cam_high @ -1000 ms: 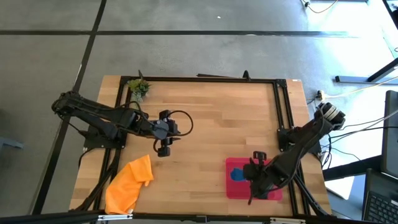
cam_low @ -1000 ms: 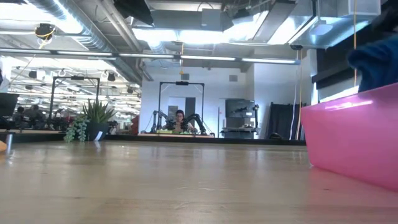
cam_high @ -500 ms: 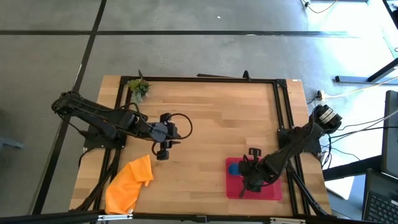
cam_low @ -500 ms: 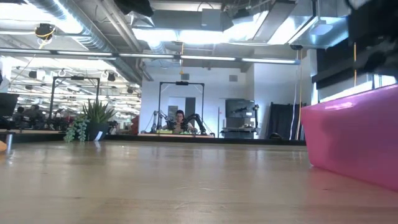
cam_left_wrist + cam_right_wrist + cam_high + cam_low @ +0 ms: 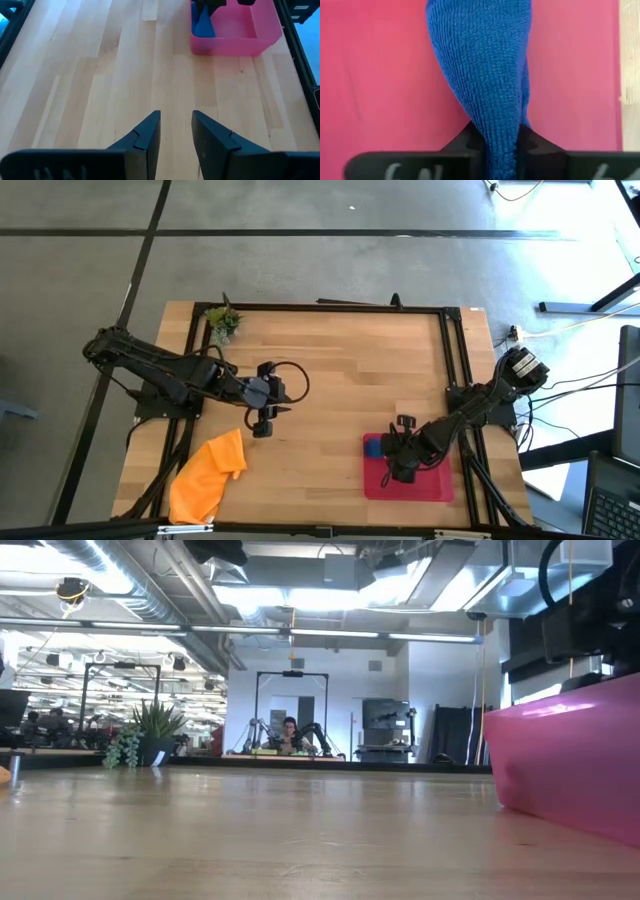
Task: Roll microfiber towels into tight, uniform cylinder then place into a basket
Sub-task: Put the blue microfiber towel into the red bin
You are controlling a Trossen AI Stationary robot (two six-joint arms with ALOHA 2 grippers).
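Observation:
The blue towel, bunched into a long roll, is in the far left corner of the red tray, which stands at the table's near right. My right gripper is over the tray, shut on the towel. The orange towel lies crumpled and flat on the table at the near left. My left gripper hovers just beyond it, open and empty. In the low view the tray's wall and my right arm show. My right gripper pinches one end of the blue towel between its two fingers. Several layers of bunched cloth are in the hold. The towel runs on ahead of the fingers, along them, over the tray's floor. I cannot tell whether it rests on the floor.
A small potted plant stands at the far left corner. Black frame rails run along the table's edges. Bare wood lies between the two arms. A person sits at a bench far back in the room.
My right gripper has gone down and toward the table's left inside the tray with the blue towel. The towel stood above the tray's rim in the low view a second ago and now is below it.

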